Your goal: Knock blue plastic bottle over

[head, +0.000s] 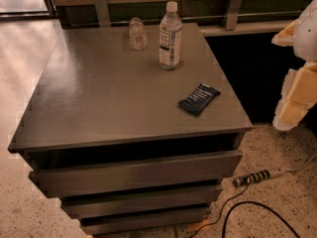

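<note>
The blue plastic bottle (170,36) stands upright near the back of the grey cabinet top (109,98). It is tall and clear, with a white cap and a white label with dark print. My gripper (296,89) is the white and yellow shape at the right edge of the view. It hangs off the cabinet's right side, well to the right of the bottle and lower than it, touching nothing.
A shorter clear ribbed glass (137,33) stands left of the bottle. A dark snack packet (199,99) lies near the cabinet's right front. Drawers are below. A wooden wall with metal brackets is behind. A cable and power strip (257,176) lie on the floor.
</note>
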Controlling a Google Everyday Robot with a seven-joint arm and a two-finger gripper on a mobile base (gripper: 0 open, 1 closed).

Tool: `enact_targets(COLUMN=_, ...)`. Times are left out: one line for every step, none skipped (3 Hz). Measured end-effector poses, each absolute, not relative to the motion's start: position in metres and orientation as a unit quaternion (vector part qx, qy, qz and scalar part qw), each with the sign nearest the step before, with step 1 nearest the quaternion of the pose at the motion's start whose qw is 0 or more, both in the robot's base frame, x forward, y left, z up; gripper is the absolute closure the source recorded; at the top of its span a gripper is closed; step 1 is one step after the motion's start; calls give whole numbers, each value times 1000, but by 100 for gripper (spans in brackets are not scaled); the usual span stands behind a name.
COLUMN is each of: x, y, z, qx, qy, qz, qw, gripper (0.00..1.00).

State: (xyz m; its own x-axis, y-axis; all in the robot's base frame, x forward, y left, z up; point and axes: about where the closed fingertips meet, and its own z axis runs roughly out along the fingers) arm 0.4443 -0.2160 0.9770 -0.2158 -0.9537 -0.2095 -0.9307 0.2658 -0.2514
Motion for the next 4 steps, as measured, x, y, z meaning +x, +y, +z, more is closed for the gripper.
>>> enact_targets(x=505, y=-214, z=983, qx=-611, qy=767, qz=-48, qw=191, gripper=0)
enact_targets(x=505, y=-214, z=983, qx=-611, qy=767, qz=-48, qw=191, gripper=0)
enact_targets(x=511, y=-212, z=982, qx=-621, qy=758, qz=-42, qw=194, gripper=0)
enact_targets(x=529, y=-204, z=987, qx=-626, qy=745, qz=-31, qw=229, gripper=0)
